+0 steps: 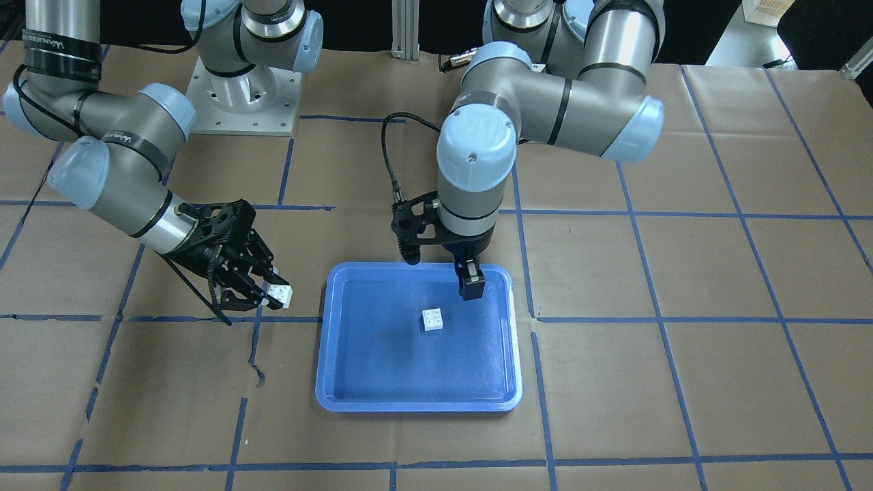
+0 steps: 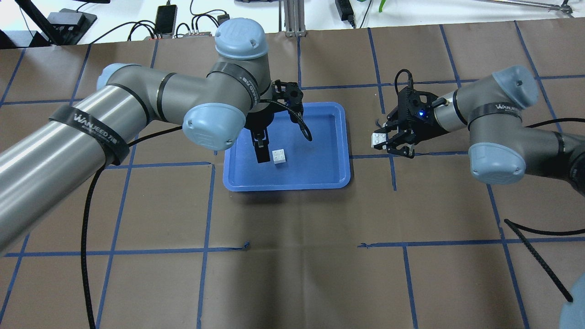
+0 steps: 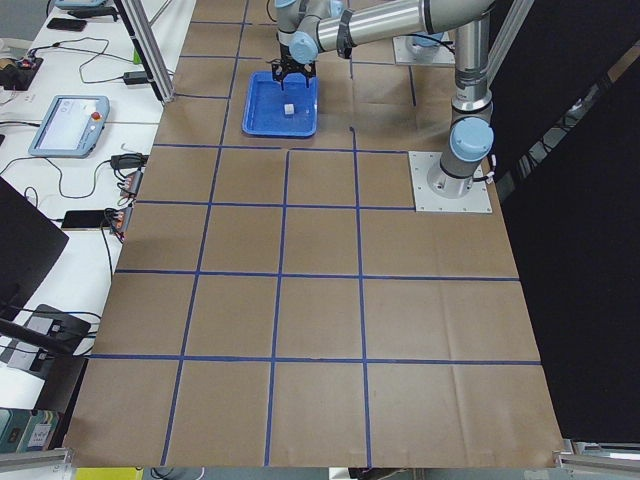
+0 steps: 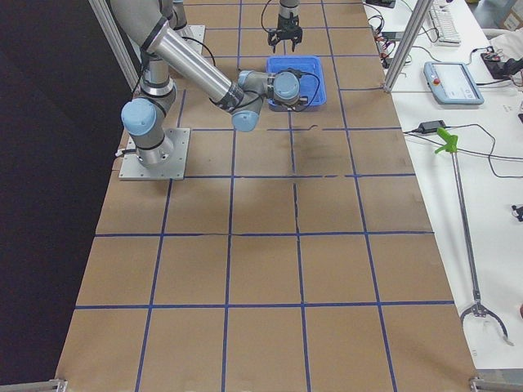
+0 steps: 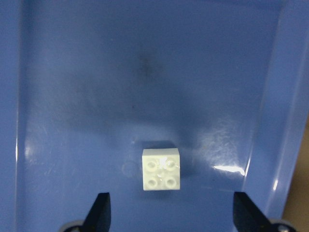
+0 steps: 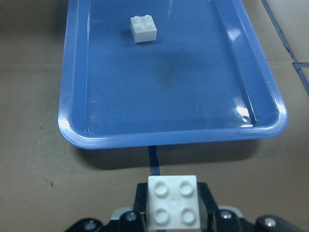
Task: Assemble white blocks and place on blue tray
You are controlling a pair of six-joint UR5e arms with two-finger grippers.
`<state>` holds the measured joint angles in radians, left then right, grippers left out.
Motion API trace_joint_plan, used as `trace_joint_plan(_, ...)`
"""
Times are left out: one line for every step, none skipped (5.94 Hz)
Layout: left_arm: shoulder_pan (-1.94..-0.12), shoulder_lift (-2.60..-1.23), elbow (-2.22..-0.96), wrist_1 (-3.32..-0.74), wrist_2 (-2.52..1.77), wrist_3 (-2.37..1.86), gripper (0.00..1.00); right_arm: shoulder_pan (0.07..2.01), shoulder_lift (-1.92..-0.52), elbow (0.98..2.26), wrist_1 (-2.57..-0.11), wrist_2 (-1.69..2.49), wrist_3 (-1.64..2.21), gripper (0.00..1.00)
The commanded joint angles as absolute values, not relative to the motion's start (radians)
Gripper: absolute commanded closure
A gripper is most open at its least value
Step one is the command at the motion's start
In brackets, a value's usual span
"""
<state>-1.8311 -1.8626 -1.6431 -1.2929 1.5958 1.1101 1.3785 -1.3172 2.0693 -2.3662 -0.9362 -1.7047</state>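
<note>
In the front-facing view, the blue tray (image 1: pixel 416 404) is seen on the brown paper worktop (image 1: pixel 682 382), well away from every corner and nearer the operators' edge than the robot's. The free white block (image 1: pixel 432 319) is set studs-up near the middle of the tray floor. The left gripper (image 1: pixel 470 286) is hung over the tray's robot-side part, near that block but apart from it. The held white block (image 1: pixel 280 294) is pinched in the right gripper (image 1: pixel 269 290), outside the tray, toward the worktop's end on the robot's right.

In the overhead view the same layout is shown. Only one left finger is made out, so that gripper's spread cannot be read there.

In the left wrist view the fingertips (image 5: pixel 99 212) are spread wide with nothing between them, and the free block is seen ahead of them.

In the right wrist view the held block is clamped by its sides at the very tips, studs toward the camera. A slip or twist could be caused by so shallow a grip when the blocks are pressed together. The free block, unrestrained on a glossy floor, could be pushed aside or tipped by a misaligned press. The arms could also be brought into contact over the tray.

In both side views the blocks and grippers are too small to judge. The held block's underside is hidden throughout.
</note>
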Motion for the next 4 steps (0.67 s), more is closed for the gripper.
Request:
trace_joint_plan(-1.738, -1.707, -1.640, -1.483, 1.601, 1.068, 0.08, 1.493, -1.286, 2.068, -2.470, -0.916, -1.622, 0.67)
trace_joint_plan(-1.721, -1.648, -1.643, -1.514, 1.605, 0.970, 0.08, 1.552, -1.235, 2.063, -2.594, -0.916, -1.497, 0.67)
trace_joint_plan(-1.701, -1.573, -1.643, -1.581, 1.606, 0.874, 0.08, 1.599, -1.183, 2.060, -2.693, -0.917, -1.417, 0.67)
trace_joint_plan(-1.645, -1.528, -1.640, -1.630, 1.605, 0.718, 0.08, 1.635, -1.143, 2.050, -2.726, -0.920, -1.410, 0.67)
